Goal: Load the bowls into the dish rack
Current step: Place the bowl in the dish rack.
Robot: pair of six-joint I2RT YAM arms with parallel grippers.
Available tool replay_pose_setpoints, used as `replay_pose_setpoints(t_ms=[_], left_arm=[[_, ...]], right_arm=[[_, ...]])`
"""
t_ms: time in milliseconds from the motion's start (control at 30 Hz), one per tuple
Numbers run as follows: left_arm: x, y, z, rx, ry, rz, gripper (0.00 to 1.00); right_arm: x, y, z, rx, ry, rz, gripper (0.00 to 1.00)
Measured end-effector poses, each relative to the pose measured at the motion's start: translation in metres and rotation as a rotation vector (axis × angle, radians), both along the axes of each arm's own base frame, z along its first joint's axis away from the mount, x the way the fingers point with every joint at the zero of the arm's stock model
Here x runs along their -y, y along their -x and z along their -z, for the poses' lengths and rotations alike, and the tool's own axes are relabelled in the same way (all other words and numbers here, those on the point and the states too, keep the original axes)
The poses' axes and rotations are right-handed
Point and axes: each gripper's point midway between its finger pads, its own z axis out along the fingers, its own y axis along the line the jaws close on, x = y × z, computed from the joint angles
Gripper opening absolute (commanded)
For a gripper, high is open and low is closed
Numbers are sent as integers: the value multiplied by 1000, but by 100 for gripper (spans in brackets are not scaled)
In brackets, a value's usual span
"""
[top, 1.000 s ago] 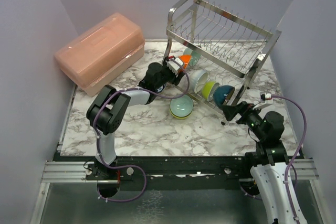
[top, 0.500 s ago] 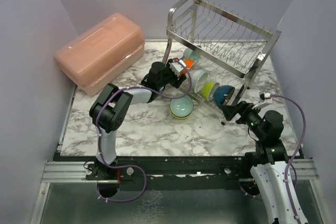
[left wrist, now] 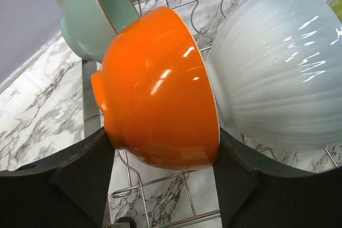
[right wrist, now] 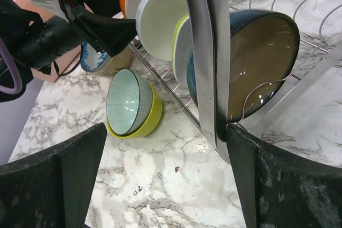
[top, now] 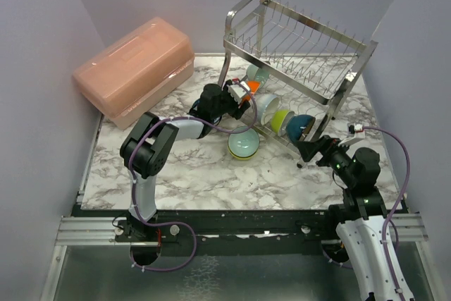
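Observation:
The steel dish rack (top: 303, 40) stands at the back right. Its lower shelf holds a mint green bowl (top: 255, 72), a white bowl (top: 266, 106), a lime bowl (top: 282, 119) and a teal bowl (top: 299, 127) on edge. My left gripper (top: 243, 91) is shut on an orange bowl (left wrist: 160, 89), held on edge between the mint bowl (left wrist: 91, 20) and the white bowl (left wrist: 278, 73). A yellow-green bowl with a patterned bowl nested in it (top: 243, 144) lies on the table before the rack. My right gripper (top: 304, 151) is open and empty beside the rack's front post (right wrist: 211, 52).
A pink lidded plastic box (top: 134, 68) sits at the back left. Pale lavender-grey walls close in both sides. The nested bowls (right wrist: 131, 102) lie left of my right gripper (right wrist: 165, 153). The marble table (top: 197, 174) runs to the arm bases.
My left gripper has lowered the orange bowl a little, further into the rack's lower shelf. The right arm has barely moved.

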Motion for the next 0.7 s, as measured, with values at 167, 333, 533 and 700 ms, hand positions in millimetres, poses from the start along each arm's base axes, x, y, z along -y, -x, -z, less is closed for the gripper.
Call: replay_pose_setpoints(t_ms=[167, 333, 533, 700], left_arm=[[2, 7, 7, -25, 2, 24, 0], [3, 11, 11, -33, 1, 30, 0], [0, 14, 7, -26, 4, 21, 30], [-8, 17, 0, -17, -4, -4, 47]], right_arm=[[0, 0, 0, 0, 0, 0, 97], [0, 0, 0, 0, 0, 0, 97], [0, 0, 0, -2, 0, -1, 97], [0, -1, -2, 1, -1, -1, 97]])
